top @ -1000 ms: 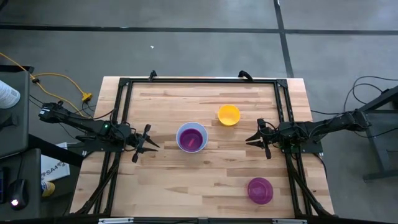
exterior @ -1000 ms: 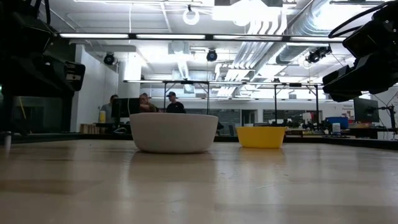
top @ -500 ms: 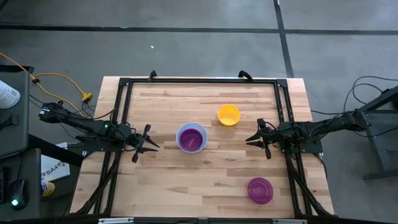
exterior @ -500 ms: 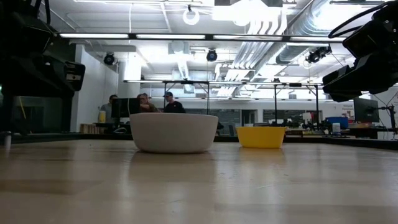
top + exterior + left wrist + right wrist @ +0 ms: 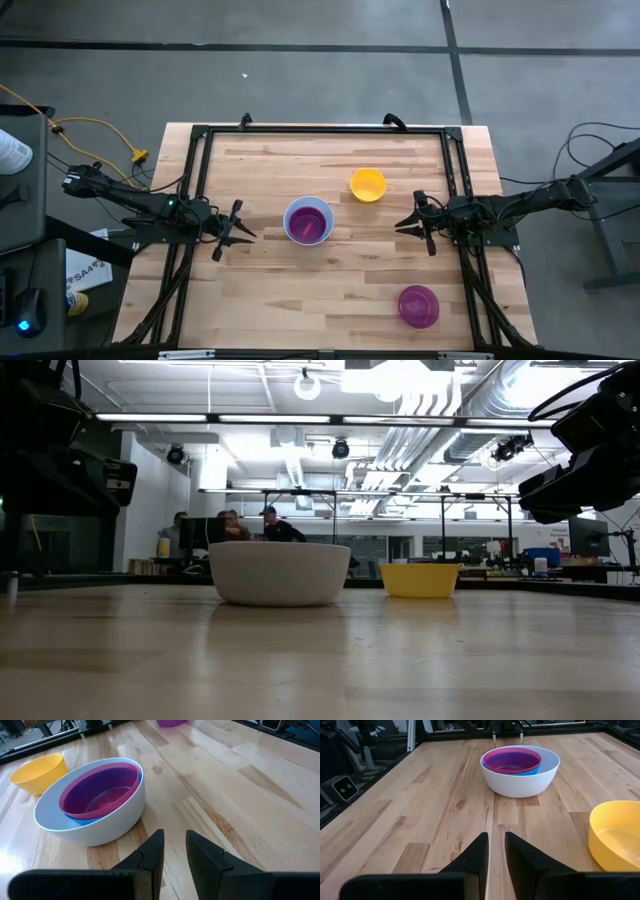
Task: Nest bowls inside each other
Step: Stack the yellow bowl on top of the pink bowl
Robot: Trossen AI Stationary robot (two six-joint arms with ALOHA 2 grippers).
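Blue bowl [image 5: 82, 819] mostly hidden, nested.

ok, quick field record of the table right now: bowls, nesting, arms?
stack: white bowl at table centre, holding a blue bowl and a red-pink bowl
loose: yellow bowl behind the stack toward the right; purple bowl near the front right
left gripper: left of the stack, slightly parted, empty
right gripper: right of the stack, slightly parted, empty
contact: neither gripper touches a bowl
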